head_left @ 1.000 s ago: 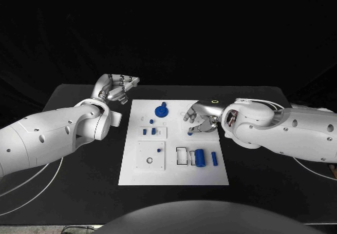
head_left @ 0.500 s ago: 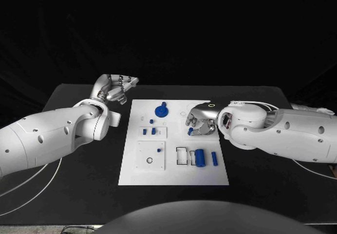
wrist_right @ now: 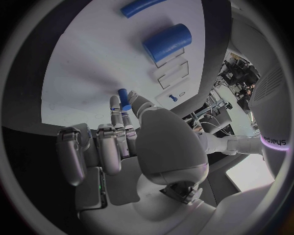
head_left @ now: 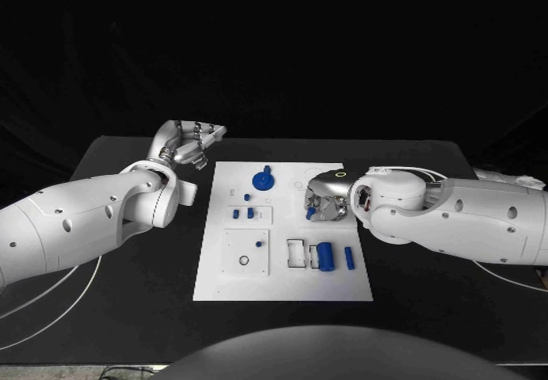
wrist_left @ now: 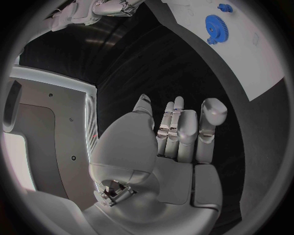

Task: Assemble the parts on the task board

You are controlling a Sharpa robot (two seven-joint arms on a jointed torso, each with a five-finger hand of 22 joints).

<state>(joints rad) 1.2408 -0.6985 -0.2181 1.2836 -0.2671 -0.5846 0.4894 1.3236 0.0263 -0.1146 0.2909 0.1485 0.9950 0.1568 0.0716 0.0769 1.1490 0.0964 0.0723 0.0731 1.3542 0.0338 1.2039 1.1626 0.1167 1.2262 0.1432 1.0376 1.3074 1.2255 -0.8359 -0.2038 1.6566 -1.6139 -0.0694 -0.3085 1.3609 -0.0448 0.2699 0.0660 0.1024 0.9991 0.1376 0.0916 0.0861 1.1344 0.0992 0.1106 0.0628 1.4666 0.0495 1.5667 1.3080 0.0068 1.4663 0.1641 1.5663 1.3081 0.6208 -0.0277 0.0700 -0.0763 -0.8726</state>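
Note:
The white task board (head_left: 283, 277) lies in the middle of the table. My right hand (head_left: 325, 198) hovers over its right half and pinches a small blue peg (head_left: 310, 211) (wrist_right: 124, 98) between thumb and fingertip. A blue gear (head_left: 261, 181) (wrist_left: 215, 28) stands at the board's far end. Two short blue pegs (head_left: 242, 213) stand left of centre. A thick blue cylinder (head_left: 325, 256) (wrist_right: 166, 41) and a thin blue rod (head_left: 348, 257) (wrist_right: 141, 7) lie at the near right. My left hand (head_left: 188, 142) (wrist_left: 183, 132) stays off the board's far left corner, fingers curled in, holding nothing.
A small black ring (head_left: 242, 260) and a tiny blue piece (head_left: 259, 244) sit on the board's near left panel. Black table (head_left: 434, 285) surrounds the board on all sides. My right forearm (head_left: 457, 218) crosses the table to the right of the board.
My right hand has turned and drawn its fingers in around the small blue peg, and its arm has come further over the board's right edge. The left hand has not moved.

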